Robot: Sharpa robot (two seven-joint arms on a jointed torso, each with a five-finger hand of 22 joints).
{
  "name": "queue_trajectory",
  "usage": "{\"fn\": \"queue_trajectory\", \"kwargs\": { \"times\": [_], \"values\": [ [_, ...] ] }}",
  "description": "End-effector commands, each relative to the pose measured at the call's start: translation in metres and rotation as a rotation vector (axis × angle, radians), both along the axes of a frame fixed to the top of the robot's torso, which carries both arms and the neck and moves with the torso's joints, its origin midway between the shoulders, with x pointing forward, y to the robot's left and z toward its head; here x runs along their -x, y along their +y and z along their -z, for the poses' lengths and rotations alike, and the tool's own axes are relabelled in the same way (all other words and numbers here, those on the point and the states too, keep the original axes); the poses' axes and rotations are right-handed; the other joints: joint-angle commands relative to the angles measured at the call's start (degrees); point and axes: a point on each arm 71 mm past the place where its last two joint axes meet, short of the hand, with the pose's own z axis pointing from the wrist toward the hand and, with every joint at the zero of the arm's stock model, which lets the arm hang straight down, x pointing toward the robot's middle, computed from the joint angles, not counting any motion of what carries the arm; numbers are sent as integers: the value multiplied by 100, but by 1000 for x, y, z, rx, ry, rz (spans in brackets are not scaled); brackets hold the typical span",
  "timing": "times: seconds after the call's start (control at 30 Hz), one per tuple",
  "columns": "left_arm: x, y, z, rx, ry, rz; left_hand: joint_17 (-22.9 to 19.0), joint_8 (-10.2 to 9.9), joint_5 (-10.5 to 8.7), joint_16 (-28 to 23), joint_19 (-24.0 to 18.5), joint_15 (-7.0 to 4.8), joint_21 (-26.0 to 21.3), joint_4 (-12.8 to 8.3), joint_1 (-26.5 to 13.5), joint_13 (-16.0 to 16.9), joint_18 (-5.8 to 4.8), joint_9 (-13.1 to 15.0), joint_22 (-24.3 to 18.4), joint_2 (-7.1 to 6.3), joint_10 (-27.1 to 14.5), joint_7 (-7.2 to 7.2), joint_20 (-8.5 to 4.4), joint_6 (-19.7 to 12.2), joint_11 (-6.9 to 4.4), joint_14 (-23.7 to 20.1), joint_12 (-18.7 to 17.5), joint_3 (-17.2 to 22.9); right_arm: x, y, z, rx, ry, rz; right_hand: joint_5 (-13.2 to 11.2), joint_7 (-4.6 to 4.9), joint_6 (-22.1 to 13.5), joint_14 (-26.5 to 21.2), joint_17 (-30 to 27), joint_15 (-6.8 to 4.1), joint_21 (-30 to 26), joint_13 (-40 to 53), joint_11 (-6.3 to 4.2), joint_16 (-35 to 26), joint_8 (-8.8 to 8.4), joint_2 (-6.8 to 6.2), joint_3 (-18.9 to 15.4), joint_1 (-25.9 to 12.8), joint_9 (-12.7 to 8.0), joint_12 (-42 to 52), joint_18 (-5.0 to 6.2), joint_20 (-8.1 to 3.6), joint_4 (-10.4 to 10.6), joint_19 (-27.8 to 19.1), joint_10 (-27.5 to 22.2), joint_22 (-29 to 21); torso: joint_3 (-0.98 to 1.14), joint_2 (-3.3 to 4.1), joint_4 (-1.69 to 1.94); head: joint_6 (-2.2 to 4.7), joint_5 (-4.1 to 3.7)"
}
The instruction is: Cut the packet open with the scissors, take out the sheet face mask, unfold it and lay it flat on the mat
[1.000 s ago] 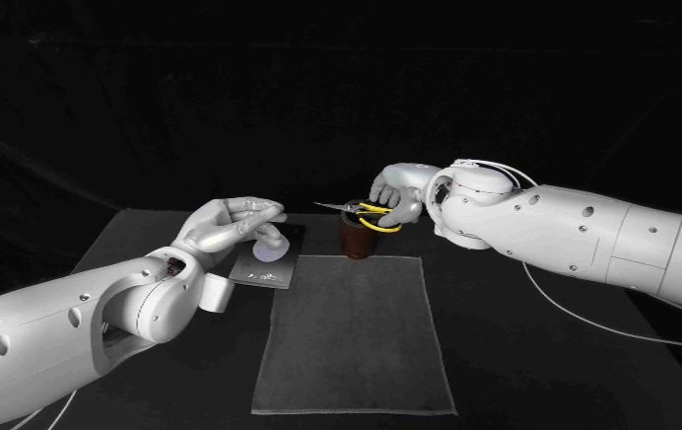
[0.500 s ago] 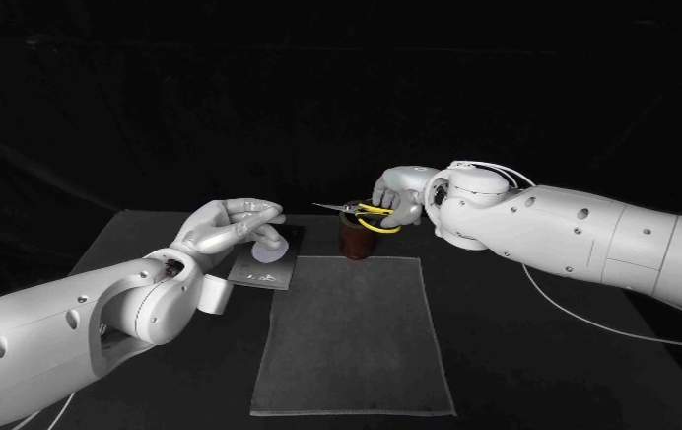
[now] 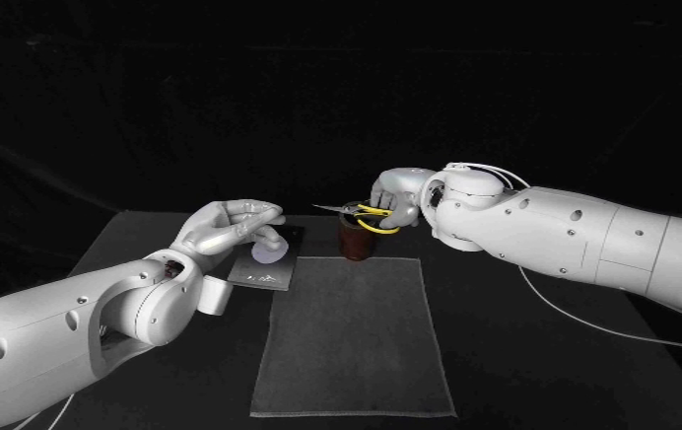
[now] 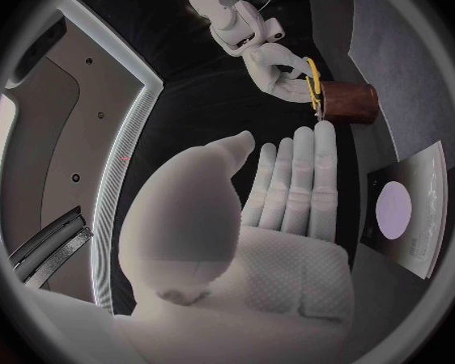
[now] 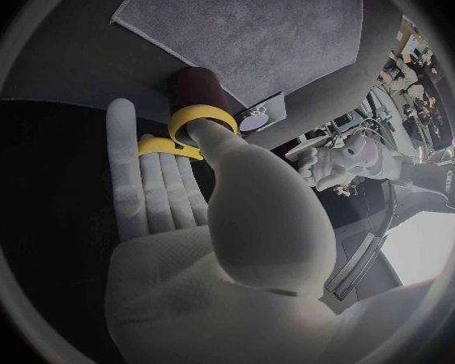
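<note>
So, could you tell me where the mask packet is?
In the head view the packet lies beside the mat's far left corner, close to the left robot hand and left of the brown cup.

The grey mat (image 3: 351, 336) lies flat down the middle of the black table (image 3: 540, 351) with its surface exposed, and bare table runs along both long sides, giving passage from the near edge. At the mat's far edge a brown cup (image 3: 359, 243) stands upright, with the right hand (image 3: 398, 193) just right of its rim gripping the yellow-handled scissors (image 3: 373, 215), blades jutting leftward; this cluster closes the far middle. Beside the mat's far left corner lies the packet (image 3: 267, 272), the left hand (image 3: 235, 225) hanging over its far end, its near end reachable from above.
</note>
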Motion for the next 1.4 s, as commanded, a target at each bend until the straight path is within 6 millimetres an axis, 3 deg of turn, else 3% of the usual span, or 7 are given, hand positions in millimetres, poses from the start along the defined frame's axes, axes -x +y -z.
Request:
{"fn": "queue_trajectory", "kwargs": {
  "times": [0.03, 0.27, 0.33, 0.4, 0.6, 0.93, 1.4],
  "values": [
    [1, -3, -1, 12, -4, 23, 3, -26, 1, -16, -37, -19, 20, -6, 12, 1, 82, 10, 4, 23, -39, 18, 21, -24, -6, -15, -28, 33, 0, 1, 1, 7, -23, 1, -93, 275, -101, 99, 4, -16, 53, -1, -15, 46, 78, 2, 135, 87, -8, 37, 86, -65, -88, -18, 129, 34, 5, 4, -1, -12, 8],
    [1, -2, -1, 12, -3, 23, 3, -26, 1, -16, -37, -19, 20, -6, 12, 1, 82, 10, 4, 23, -39, 18, 21, -24, -6, -15, -28, 33, -1, 0, -1, 2, -85, 10, -373, 190, -228, 501, 88, -148, 447, 1, -135, 157, 576, -2, 1053, 220, 115, 89, 84, -218, -531, -172, 769, 313, 7, 0, -3, -20, 11],
    [1, -2, -1, 12, -2, 23, 3, -26, 1, -16, -37, -19, 20, -6, 12, 1, 82, 10, 4, 23, -39, 18, 21, -24, -6, -15, -28, 33, -2, 0, -2, -7, -108, 16, -547, 126, -191, 784, 177, -238, 780, 1, -218, 242, 817, 9, 1624, 221, 174, 115, 81, -287, -712, -294, 1183, 553, 6, -3, -6, -23, 12],
    [0, -3, -1, 12, -2, 23, 3, -26, 1, -16, -37, -19, 20, -6, 12, 1, 82, 10, 4, 23, -39, 18, 21, -24, -6, -15, -28, 33, -2, -2, -3, -19, -131, 21, -576, 89, -131, 985, 272, -315, 953, 27, -286, 325, 970, 31, 1894, 213, 208, 161, 97, -354, -813, -366, 1497, 676, 6, -5, -9, -25, 10],
    [0, -2, -1, 12, -2, 22, 3, -26, 1, -16, -37, -19, 20, -6, 12, 1, 82, 10, 4, 23, -39, 18, 21, -24, -6, -15, -28, 33, -2, -5, -6, -67, -169, 38, -556, 37, 29, 1172, 483, -390, 1096, 42, -368, 430, 1192, 15, 2100, -38, 241, 137, 103, -422, -806, -383, 1820, 769, 7, -6, -7, -17, 6],
    [-1, -1, -1, 10, -2, 17, 3, -27, 1, -20, -41, -19, 25, -5, 10, 0, 82, 11, 6, 27, -38, 19, 21, -23, -5, -15, -30, 37, 0, -11, -10, -192, -179, 69, -521, -21, 350, 1265, 762, -446, 1027, 53, -440, 514, 1348, 47, 2170, -321, 212, 53, 103, -451, -668, -239, 2019, 692, 3, -10, -4, 7, 6],
    [-2, 1, 0, 8, -3, 12, -9, -30, 1, -60, -84, -8, 17, -11, 13, -1, 76, 15, 2, 23, -38, 17, 28, -21, -3, -60, -36, 46, 10, -22, -13, -303, -154, 82, -479, -88, 677, 1279, 1081, -471, 762, 42, -495, 559, 1150, 154, 2389, -562, 26, -97, 97, -461, -420, -61, 2156, 491, 5, -13, -8, 63, 1]
  ]
}}
